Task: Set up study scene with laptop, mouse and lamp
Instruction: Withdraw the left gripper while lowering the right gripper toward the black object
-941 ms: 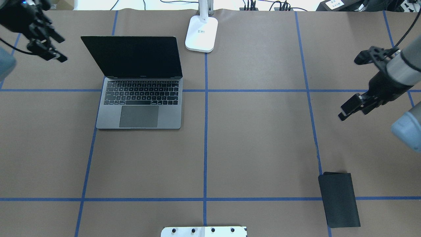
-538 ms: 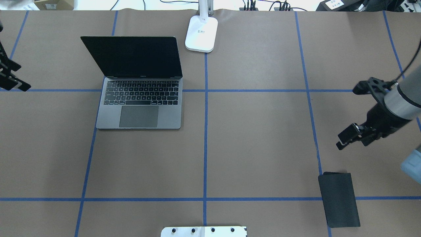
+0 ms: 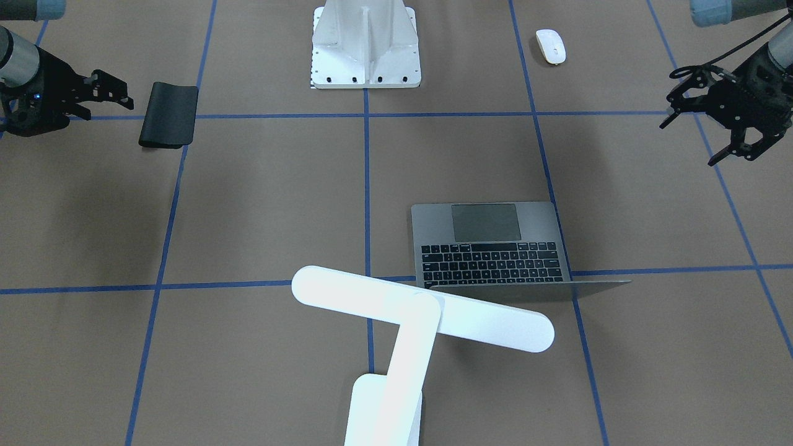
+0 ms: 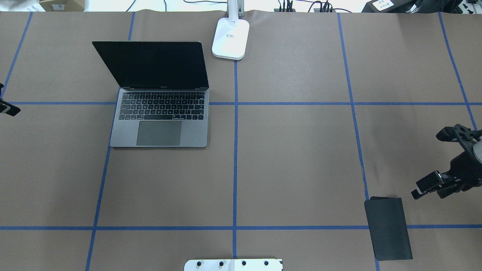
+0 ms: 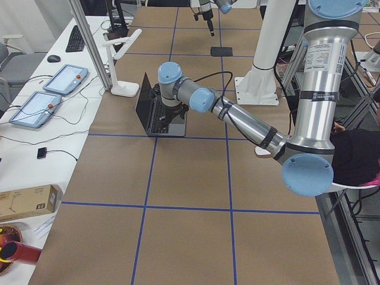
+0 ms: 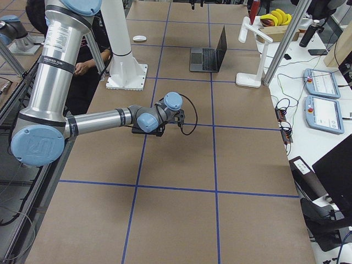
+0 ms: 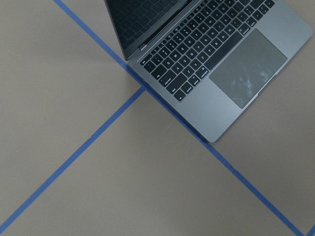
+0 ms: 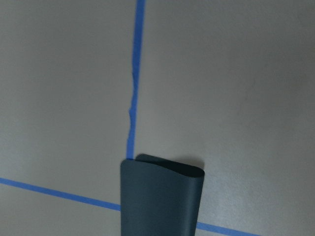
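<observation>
Nearest the robot, a white pedestal (image 3: 365, 43) stands on the brown table (image 4: 293, 158). The mouse (image 3: 551, 46) lies to its left and well apart from it, with its long axis running near to far. On the right, a folded black mat (image 4: 388, 229) lies across a blue tape line (image 4: 235, 169), lengthwise near to far and slightly slanted. The right gripper (image 4: 421, 188) hovers just beside the mat's far end with its fingers spread and nothing between them. The left gripper (image 3: 686, 145) hangs over the left part of the table, also spread and empty, well apart from the laptop (image 4: 160, 124). The laptop sits open in the left half with its long side across the table. Its trackpad faces the robot, and its dark screen rises at the far side. The lamp (image 3: 421, 310) stands at the far edge on the centre line, its base lengthwise near to far and its bar head crosswise.
</observation>
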You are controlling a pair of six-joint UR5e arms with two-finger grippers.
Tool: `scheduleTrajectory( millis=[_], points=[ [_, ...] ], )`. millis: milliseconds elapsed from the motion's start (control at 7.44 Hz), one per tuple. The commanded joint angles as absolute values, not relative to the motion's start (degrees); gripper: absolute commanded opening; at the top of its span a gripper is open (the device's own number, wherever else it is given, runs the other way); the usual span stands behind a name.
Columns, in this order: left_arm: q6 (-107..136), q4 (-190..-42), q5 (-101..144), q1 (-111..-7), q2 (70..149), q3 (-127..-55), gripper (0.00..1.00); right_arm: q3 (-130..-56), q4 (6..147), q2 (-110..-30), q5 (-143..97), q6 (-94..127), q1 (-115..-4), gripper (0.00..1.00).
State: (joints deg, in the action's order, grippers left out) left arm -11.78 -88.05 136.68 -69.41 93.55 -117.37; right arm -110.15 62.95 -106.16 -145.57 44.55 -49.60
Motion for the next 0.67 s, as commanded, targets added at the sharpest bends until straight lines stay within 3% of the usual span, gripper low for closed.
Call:
scheduleTrajectory(
  millis=[0, 134, 538],
  points=[
    [-11.9, -88.2, 135.4, -69.0, 93.5, -117.4, 0.98, -106.2, 58.1, -105.6, -146.2, 48.3, -47.7, 0.97],
    [-11.9, -88.2, 135.4, -69.0, 93.5, -117.5, 0.98, -106.7, 58.0, -105.1, -145.6, 49.5, -44.9, 0.92],
    [-12.0, -88.3, 135.4, -68.9, 92.0, -117.6, 0.98, -106.4, 58.2, -103.2, -144.2, 51.9, -38.8, 0.91]
  ],
)
